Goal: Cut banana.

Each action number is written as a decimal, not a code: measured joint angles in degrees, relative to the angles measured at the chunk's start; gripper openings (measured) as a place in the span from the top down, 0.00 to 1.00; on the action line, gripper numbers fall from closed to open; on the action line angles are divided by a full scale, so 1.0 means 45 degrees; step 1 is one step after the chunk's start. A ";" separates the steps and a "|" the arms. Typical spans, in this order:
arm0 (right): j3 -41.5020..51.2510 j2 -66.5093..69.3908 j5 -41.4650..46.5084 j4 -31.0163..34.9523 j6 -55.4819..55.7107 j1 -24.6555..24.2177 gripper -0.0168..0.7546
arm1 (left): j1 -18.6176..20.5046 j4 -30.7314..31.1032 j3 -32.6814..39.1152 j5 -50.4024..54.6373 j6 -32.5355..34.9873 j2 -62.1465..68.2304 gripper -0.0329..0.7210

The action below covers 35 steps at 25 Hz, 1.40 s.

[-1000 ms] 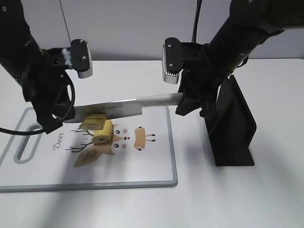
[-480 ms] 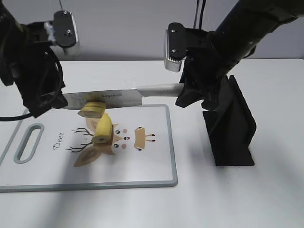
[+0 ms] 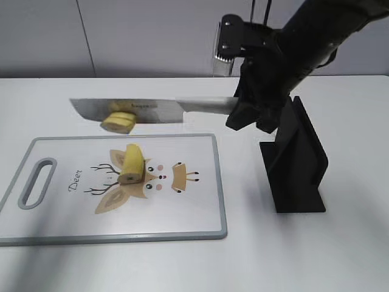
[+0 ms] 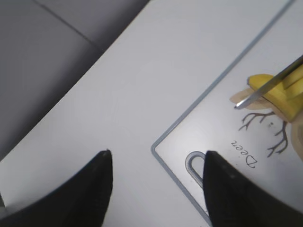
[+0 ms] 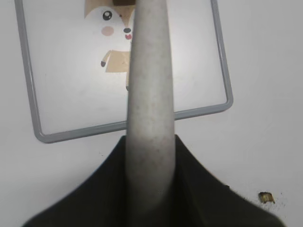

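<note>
My right gripper (image 3: 243, 112) is shut on the grey handle of a knife (image 3: 206, 106) and holds it level above the far edge of the cutting board (image 3: 182, 213). One banana piece (image 3: 118, 121) clings to the blade, off the board. Another banana piece (image 3: 130, 164) lies on the deer print. In the right wrist view the handle (image 5: 147, 94) runs out from between my gripper's (image 5: 149, 161) black jaws. My left gripper (image 4: 157, 152) is open and empty above the board's handle corner (image 4: 189, 151); the knife tip (image 4: 246, 100) and banana (image 4: 279, 90) show at its right. The left arm is outside the exterior view.
A black knife stand (image 3: 298, 164) stands right of the board, just under my right arm. A small brown crumb (image 5: 266, 197) lies on the white table. A grey wall runs behind the table.
The left arm rose and withdrew to the left, out of the exterior view. The knife lifted off the board and back, carrying one banana piece on its blade.
</note>
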 joint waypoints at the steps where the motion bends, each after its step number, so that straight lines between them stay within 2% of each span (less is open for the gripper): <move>1: 0.0000 -0.0163 0.0071 0.0000 0.0544 0.0000 0.77 | 0.0291 0.0006 0.0000 0.0085 -0.0359 -0.0268 0.18; 5: 0.0000 -0.0873 0.1197 0.0002 0.1797 0.0000 0.77 | 0.1063 0.0016 0.0014 0.0553 -0.1631 -0.1072 0.18; 11: 0.0000 -0.1885 0.2172 -0.0353 0.5107 0.0000 0.77 | 0.1156 0.0030 0.0549 0.0657 -0.2967 -0.2234 0.18; 16: 0.0393 -0.2838 0.2028 -0.0820 0.7460 0.0046 0.77 | 0.1156 0.0030 0.1865 0.0698 -0.3350 -0.3388 0.18; 22: 0.1879 -0.3609 0.1121 -0.1529 0.8201 0.0046 0.77 | 0.1156 0.0037 0.3518 0.0698 -0.3721 -0.5144 0.18; 28: 0.2078 -0.3991 0.1085 -0.1569 0.8963 0.0046 0.77 | 0.1156 0.0096 0.4720 0.0990 -0.4588 -0.7258 0.18; 32: 0.2078 -0.4778 0.0869 -0.1720 1.0441 0.0046 0.77 | 0.1156 0.0096 0.5607 0.1301 -0.4786 -0.9069 0.18; 35: 0.2078 -0.5660 0.0881 -0.2452 1.2132 0.0060 0.77 | 0.1156 0.0096 0.6244 0.1755 -0.4968 -1.0477 0.18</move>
